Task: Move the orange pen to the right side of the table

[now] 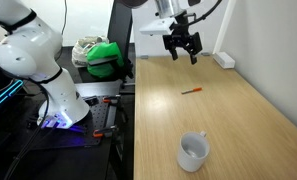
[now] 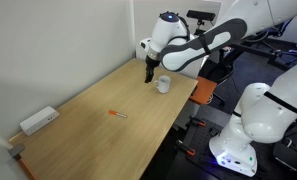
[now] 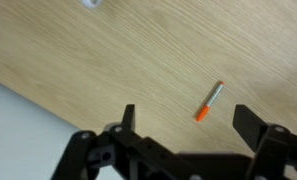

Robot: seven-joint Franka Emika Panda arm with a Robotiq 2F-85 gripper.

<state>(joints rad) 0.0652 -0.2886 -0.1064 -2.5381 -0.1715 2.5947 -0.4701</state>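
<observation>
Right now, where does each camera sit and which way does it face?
Exterior view: near the end of the table by the white mug, facing lengthwise toward the white box; the gripper hangs in it.
Exterior view: raised, beyond the white box end, facing back toward the mug; the arm shows.
Wrist view: on the wrist, facing down at the table; open fingers show.
Shared: all three see the orange pen.

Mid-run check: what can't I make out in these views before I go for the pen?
- Orange pen: small in both exterior views, its ends harder to tell apart; the wrist view shows them best.
- White object: cut off by the wrist view's top edge, so it cannot be identified.
- Table: its near end is cut off by the frame's bottom edge in an exterior view.
</observation>
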